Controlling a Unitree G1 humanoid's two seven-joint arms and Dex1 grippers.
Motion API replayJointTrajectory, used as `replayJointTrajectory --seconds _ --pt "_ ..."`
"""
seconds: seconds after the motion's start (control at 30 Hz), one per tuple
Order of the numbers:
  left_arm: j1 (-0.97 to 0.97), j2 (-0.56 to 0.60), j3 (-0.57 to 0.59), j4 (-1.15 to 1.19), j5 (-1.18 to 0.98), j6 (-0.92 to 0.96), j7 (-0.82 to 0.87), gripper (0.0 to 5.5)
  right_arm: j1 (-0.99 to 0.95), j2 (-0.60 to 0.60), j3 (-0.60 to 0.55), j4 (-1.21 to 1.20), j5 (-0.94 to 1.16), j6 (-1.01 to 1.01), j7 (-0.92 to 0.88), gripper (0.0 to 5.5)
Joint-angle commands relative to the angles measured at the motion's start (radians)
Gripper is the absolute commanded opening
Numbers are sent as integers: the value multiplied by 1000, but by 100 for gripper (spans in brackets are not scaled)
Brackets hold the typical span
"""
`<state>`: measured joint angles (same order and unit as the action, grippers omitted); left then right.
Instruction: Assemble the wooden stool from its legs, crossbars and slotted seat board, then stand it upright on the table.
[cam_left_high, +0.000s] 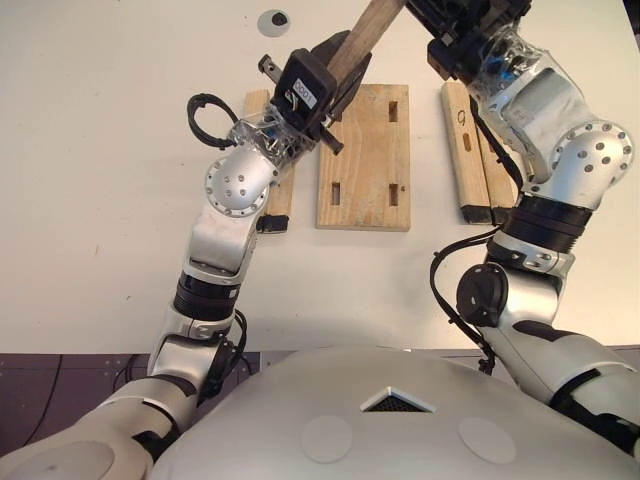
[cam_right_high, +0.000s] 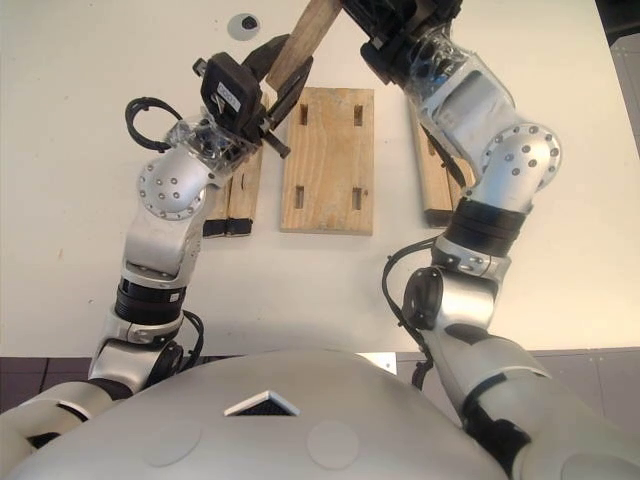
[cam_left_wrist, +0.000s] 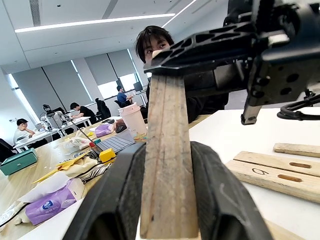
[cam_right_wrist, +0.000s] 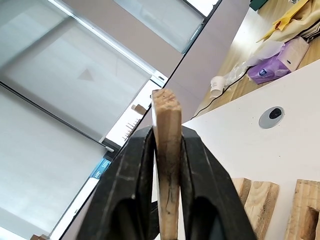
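Head view: left hand (cam_left_high: 335, 72) and right hand (cam_left_high: 432, 20) both clamp one wooden bar (cam_left_high: 372, 28). It is held tilted in the air at 12 o'clock of the slotted seat board (cam_left_high: 365, 170), which lies flat on the tabletop (cam_left_high: 120, 130). Slotted wooden pieces (cam_left_high: 467, 150) lie at the board's 3 o'clock.
Left wrist view: the grip is across the bar's narrow edges.
Right wrist view: the grip is on the bar's end.
Judgement: free one hand only while the other grips firmly, then square the bar's end to a slot.

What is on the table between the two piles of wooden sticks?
The slotted seat board lies flat between the left sticks and right sticks, seen from the head.
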<state>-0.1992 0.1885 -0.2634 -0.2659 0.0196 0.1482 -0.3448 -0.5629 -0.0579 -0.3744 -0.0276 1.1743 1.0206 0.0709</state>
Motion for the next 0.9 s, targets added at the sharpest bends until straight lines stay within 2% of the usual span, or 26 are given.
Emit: replayJointTrajectory --seconds 0.03,0.07,0.1,0.17,0.2,0.27,0.37,0.47,0.53,0.6,0.77,0.9 --pt "-7 0 5 16 17 1 8 124 17 -31 51 -38 -90 -59 9 52" --pt "-9 -6 9 21 13 6 15 124 27 -37 69 -50 -131 -86 12 51" --pt "-9 -14 16 24 1 14 19 161 31 -45 94 -51 -183 -120 17 50" --pt "-6 -28 10 19 -3 20 26 197 47 -98 169 2 -447 -337 -3 38" --pt "-6 -38 7 22 -4 20 31 218 58 -135 164 57 -567 -456 -43 38" --pt "-2 -51 4 27 8 21 49 248 85 -198 90 121 -690 -605 -91 38" --pt "25 -50 18 32 39 33 90 290 175 -299 -5 84 -715 -652 -30 38" --pt "64 -36 46 53 69 42 132 238 385 -363 -162 -64 -594 -545 43 38" --pt "80 -33 71 60 73 47 154 202 448 -365 -212 -119 -516 -465 58 38" --pt "71 -51 107 82 65 61 187 163 464 -334 -215 -134 -452 -406 59 38" --pt "31 -72 142 143 63 87 216 160 441 -221 -168 -112 -393 -383 30 38" --pt "29 -77 148 156 58 89 216 160 423 -198 -126 -91 -419 -412 46 38"
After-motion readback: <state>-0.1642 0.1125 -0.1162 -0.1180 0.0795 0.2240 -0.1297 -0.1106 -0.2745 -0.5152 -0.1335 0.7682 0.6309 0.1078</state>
